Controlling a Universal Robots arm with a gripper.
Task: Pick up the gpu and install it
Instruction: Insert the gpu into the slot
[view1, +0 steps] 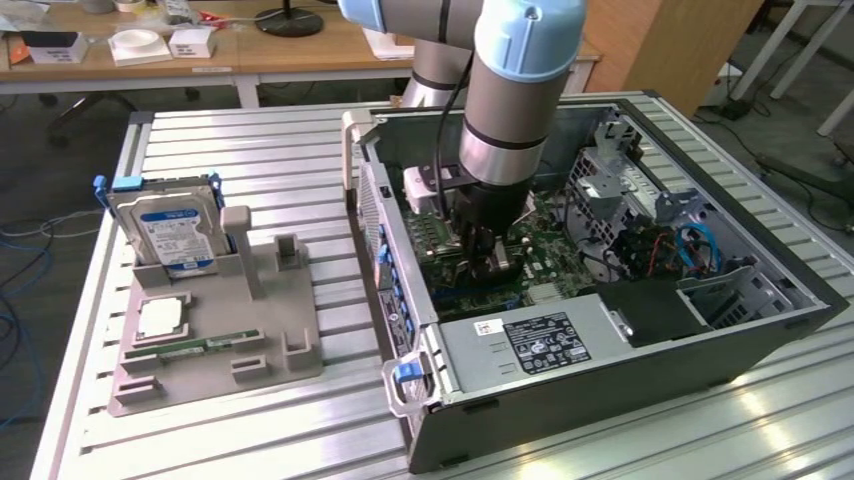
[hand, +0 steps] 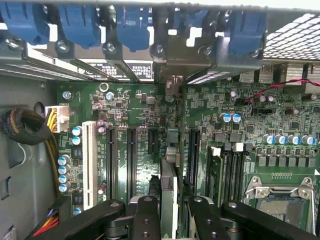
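**Entry: gpu, held edge-on over the motherboard slots**

**Item.** The gpu (hand: 169, 192): a thin, flat circuit-board card, seen edge-on in the wrist view as a narrow upright strip with a grey metal end toward the rear of the case.

**Location.** Inside the open computer case (view1: 747, 330), low over the green motherboard (hand: 150, 145), among the long black expansion slots (hand: 131, 155). Whether its edge is already in a slot cannot be told. In the exterior view the arm reaches straight down into the case.

**Hand.** The hand (hand: 169, 220) stands partly closed, its black fingers (hand: 147, 215) pressed on the two faces of the card, one each side.

**Handling, as judged.** Light and stiff, but fragile: small soldered parts on the faces, a contact edge that should not be scraped. Best gripped across the flat faces near the upper edge, as it is here, so the lower edge is free. A tilted card would likely bind in the slot.

**Materials nearby.**
- Case: grey sheet steel, perforated in places, with blue plastic retention clips (hand: 132, 25) along the bracket row.
- Motherboard: matte green, studded with blue-topped cylindrical capacitors, a white slot, a bare metal processor socket (hand: 280, 200).
- Grey moulded fixture (view1: 220, 340) on the ribbed aluminium tabletop (view1: 240, 150), carrying a blue-labelled hard drive (view1: 167, 230) upright.
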